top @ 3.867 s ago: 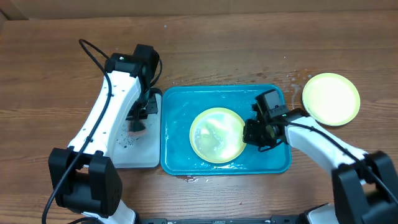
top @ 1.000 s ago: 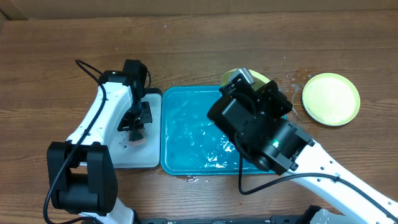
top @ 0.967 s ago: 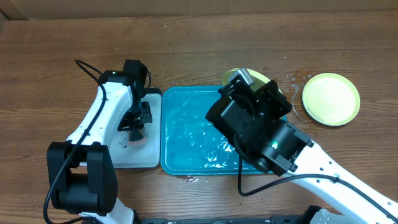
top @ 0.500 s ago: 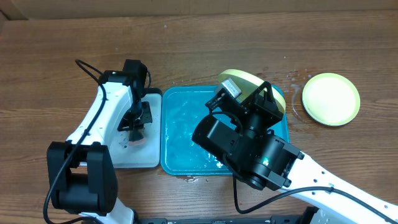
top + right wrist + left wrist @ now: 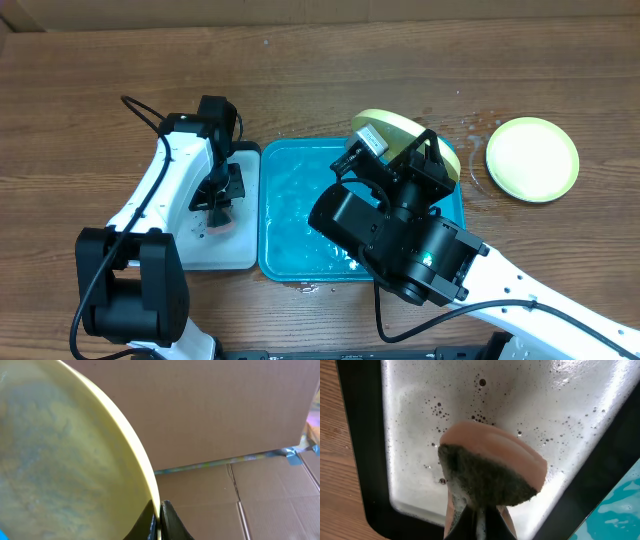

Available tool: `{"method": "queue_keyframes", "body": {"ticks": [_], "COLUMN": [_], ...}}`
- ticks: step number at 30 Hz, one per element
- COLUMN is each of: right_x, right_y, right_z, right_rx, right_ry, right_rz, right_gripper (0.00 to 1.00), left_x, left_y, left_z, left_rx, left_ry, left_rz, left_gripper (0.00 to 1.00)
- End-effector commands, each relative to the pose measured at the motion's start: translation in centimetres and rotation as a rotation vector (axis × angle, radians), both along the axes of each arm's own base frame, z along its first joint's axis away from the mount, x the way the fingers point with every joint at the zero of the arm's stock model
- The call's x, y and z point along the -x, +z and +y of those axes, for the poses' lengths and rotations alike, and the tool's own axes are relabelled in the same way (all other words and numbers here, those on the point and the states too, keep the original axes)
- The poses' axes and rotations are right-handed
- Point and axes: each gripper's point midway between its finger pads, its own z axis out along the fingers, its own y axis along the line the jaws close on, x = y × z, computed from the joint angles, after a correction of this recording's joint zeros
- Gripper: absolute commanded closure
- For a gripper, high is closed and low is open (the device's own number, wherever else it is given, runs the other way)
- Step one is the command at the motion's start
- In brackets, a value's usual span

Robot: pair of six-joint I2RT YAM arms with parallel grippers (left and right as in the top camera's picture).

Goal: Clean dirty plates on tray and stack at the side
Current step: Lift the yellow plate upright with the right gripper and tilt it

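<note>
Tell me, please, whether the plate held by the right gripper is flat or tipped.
Tipped. The right gripper pinches the plate by its rim, and overhead it stands tilted over the tray, not lying in it.

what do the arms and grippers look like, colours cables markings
Both arms have white shells with black joints. The left arm carries a looping black cable and a black left gripper. The right arm has a bulky black housing with a small green light, a thin black cable and a dark right gripper.
</note>
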Motion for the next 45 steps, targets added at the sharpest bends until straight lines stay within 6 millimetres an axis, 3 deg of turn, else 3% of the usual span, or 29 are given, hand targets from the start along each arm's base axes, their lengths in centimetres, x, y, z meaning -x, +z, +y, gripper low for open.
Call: {"method": "queue_keyframes", "body": {"ticks": [1, 30, 42, 43, 45], "right_x": [0.2, 0.1, 0.1, 0.1, 0.1], "right_y": [1.5, 1.4, 1.5, 1.5, 1.5], "right_z": [-0.3, -0.2, 0.0, 0.0, 0.0], "right_rx": [-0.026, -0.037, -0.049, -0.051, -0.052], "right_ry": [-0.013, -0.008, -0.007, -0.007, -0.007], "right_rz": [-0.045, -0.043, -0.047, -0.048, -0.049], "right_gripper": [0.96, 0.96, 0.96, 0.96, 0.96], "left_x": [0.1, 0.0, 0.1, 0.0, 0.0], "left_y": [-0.2, -0.3, -2.9, -2.9, -2.9], "left_z": [0.0, -0.1, 0.0, 0.0, -0.1], "left_rx": [0.003, 0.003, 0.006, 0.007, 0.007], "left_ry": [0.016, 0.023, 0.025, 0.024, 0.024], "left_rz": [0.005, -0.001, -0.034, -0.036, -0.036], "left_gripper": [0.96, 0.96, 0.96, 0.92, 0.55]}}
